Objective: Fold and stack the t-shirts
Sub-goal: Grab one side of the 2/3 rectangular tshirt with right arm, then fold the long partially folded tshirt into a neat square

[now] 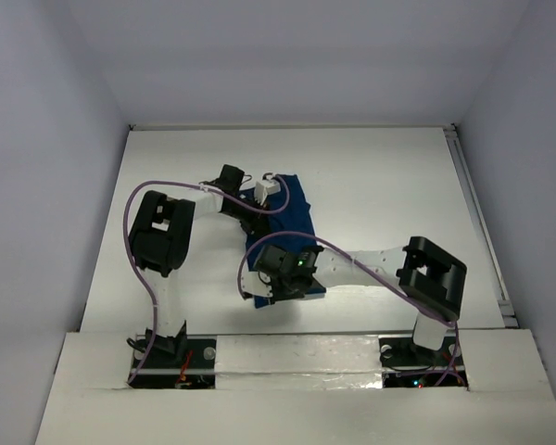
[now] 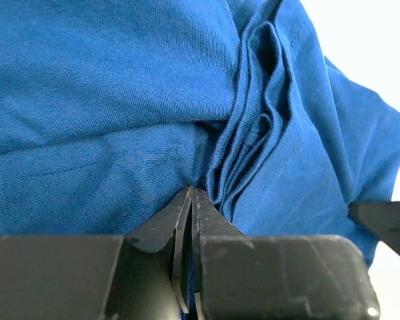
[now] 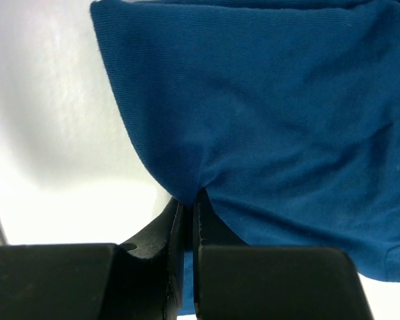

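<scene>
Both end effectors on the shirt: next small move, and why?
Probably lift both slightly, together. The left end effector and right end effector are each shut on the shirt, at its far and near ends; an even lift should keep it taut.

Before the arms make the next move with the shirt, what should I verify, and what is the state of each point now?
1. Left end effector shut on the dark blue cloth t-shirt: ok.
2. Right end effector shut on the shirt's edge: ok.
3. Shirt wholly on the white table: ok.
4. Cloth lies flat: not ok, pleats bunch beside the left grip.
5. Which side faces up: cannot tell.
</scene>
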Robot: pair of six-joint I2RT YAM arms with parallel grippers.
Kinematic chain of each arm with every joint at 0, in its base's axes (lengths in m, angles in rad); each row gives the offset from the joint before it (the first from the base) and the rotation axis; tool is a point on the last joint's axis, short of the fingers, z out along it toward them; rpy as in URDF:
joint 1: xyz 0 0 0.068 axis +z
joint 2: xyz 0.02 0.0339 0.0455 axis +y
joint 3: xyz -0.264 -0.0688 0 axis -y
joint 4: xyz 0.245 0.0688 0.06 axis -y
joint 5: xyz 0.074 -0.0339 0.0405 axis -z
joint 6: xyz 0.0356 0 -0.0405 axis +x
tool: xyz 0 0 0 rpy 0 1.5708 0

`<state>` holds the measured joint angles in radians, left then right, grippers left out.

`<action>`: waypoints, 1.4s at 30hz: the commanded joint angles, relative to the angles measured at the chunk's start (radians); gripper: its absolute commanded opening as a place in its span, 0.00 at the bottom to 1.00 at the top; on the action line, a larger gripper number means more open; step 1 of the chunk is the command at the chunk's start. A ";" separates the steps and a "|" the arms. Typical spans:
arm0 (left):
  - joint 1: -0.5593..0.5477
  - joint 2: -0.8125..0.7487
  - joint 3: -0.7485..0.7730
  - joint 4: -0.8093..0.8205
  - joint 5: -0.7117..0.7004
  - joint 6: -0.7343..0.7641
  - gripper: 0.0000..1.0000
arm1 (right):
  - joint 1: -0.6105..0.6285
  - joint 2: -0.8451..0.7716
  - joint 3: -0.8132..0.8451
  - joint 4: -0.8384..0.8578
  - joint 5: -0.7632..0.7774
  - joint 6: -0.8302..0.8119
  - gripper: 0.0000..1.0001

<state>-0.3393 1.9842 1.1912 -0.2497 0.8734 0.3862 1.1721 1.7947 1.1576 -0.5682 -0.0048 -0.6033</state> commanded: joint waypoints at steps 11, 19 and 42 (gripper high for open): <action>-0.043 -0.047 -0.048 -0.393 -0.162 0.229 0.00 | 0.008 -0.181 0.083 -0.151 0.000 0.043 0.00; -0.098 -0.007 -0.028 -0.591 -0.102 0.398 0.00 | 0.008 -0.195 0.175 -0.173 0.115 0.014 0.00; 0.145 -0.190 0.200 -0.243 -0.116 0.051 0.01 | -0.011 -0.072 0.344 -0.119 0.166 -0.046 0.00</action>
<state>-0.1833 1.7767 1.4120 -0.4679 0.7612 0.4500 1.1717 1.7134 1.4284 -0.7330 0.1459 -0.6247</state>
